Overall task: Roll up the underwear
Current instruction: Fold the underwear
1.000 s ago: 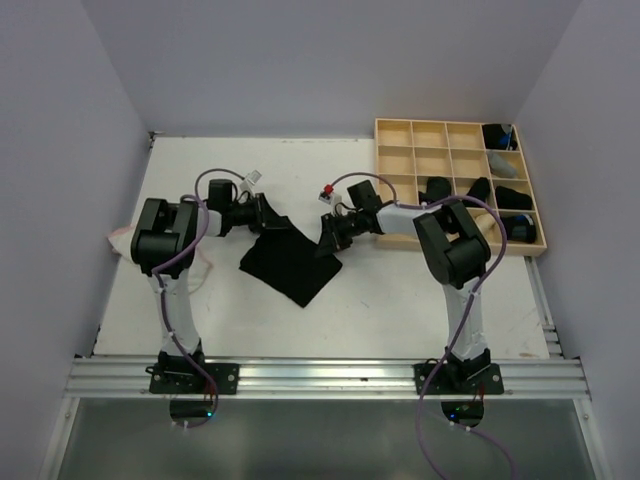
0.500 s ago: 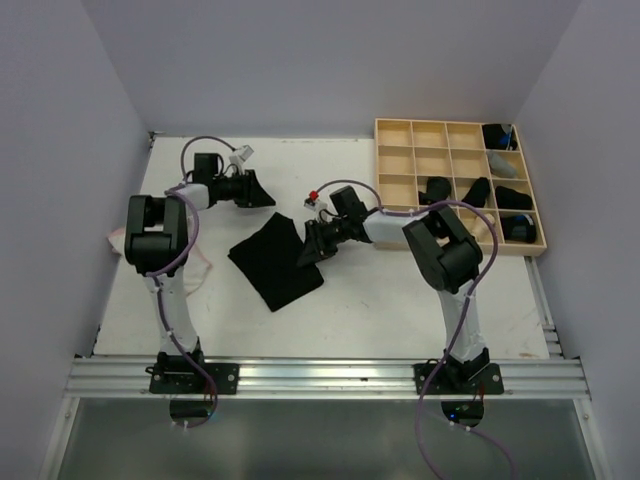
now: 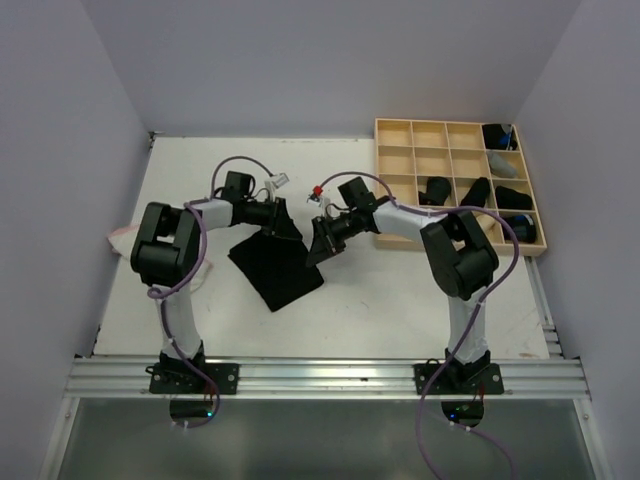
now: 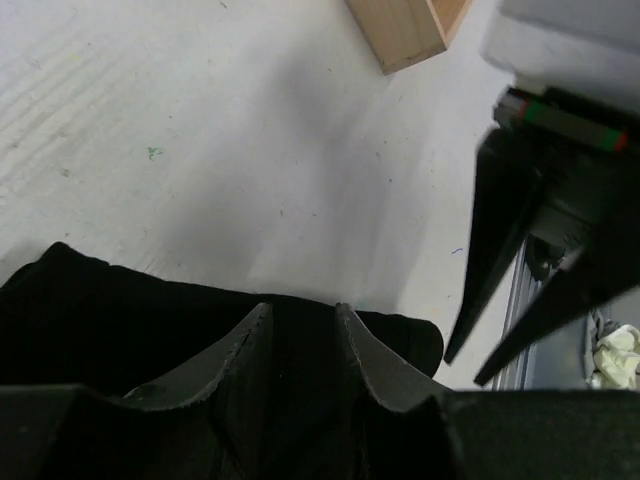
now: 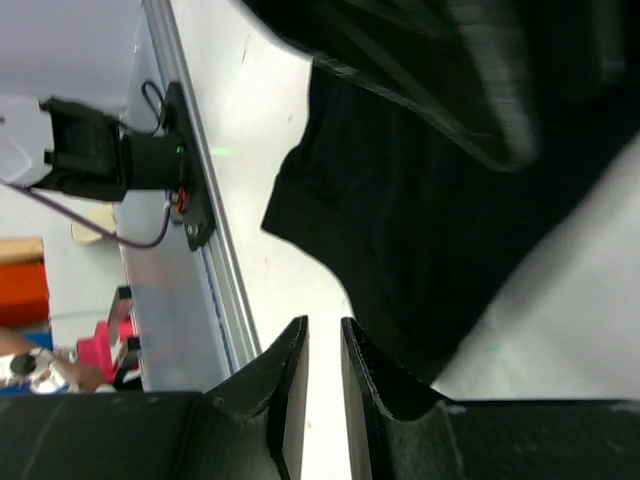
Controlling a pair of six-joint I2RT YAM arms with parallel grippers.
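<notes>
Underwear first: a flat black cloth brief [image 3: 272, 268] lies spread on the white surface [image 3: 400, 290], left of centre, well apart from the pale wooden grid tray [image 3: 377, 150] at two o'clock. The left tool [image 3: 288, 228] sits at its twelve o'clock corner, fingers slightly apart over cloth; pinching or not, I cannot tell. The right tool [image 3: 318, 248], at its two o'clock edge, is narrowly spread and empty. Best bet: both grip that edge evenly, then roll tightly toward eight o'clock.
</notes>
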